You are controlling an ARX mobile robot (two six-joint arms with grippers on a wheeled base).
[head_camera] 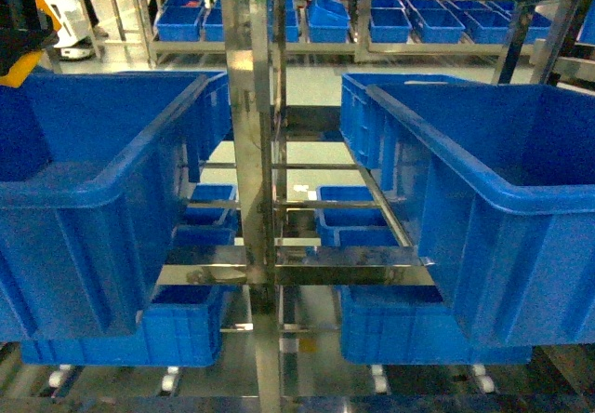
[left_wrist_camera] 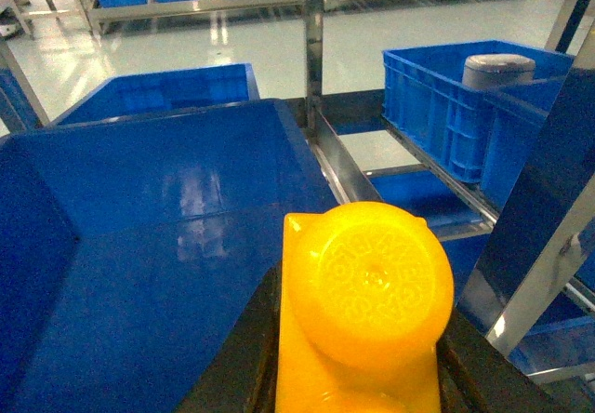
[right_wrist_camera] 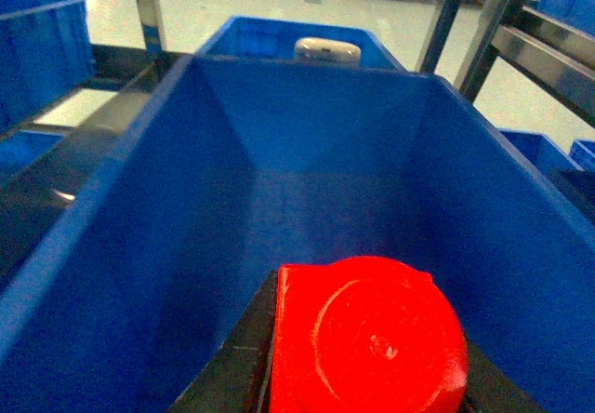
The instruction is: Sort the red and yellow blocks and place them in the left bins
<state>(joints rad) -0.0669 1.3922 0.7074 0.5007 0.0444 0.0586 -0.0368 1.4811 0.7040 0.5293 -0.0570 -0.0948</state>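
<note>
In the left wrist view a yellow block (left_wrist_camera: 367, 301) with a round embossed stud fills the space between my left gripper's (left_wrist_camera: 363, 362) black fingers (left_wrist_camera: 244, 357). It hangs over the right edge of a large empty blue bin (left_wrist_camera: 139, 246). In the right wrist view my right gripper (right_wrist_camera: 367, 362) is shut on a red block (right_wrist_camera: 367, 339) with a round stud, held above the near end of another empty blue bin (right_wrist_camera: 307, 180). In the head view neither gripper shows clearly. A black and yellow shape (head_camera: 20, 36) sits at the top left edge above the left bin (head_camera: 93, 199).
A steel rack post (head_camera: 253, 180) stands between the left bin and the right bin (head_camera: 502, 199). Smaller blue crates (head_camera: 353, 213) sit on lower shelves. A grey rounded object (left_wrist_camera: 499, 69) rests at a crate on the right. A white object (right_wrist_camera: 327, 50) lies behind the right bin.
</note>
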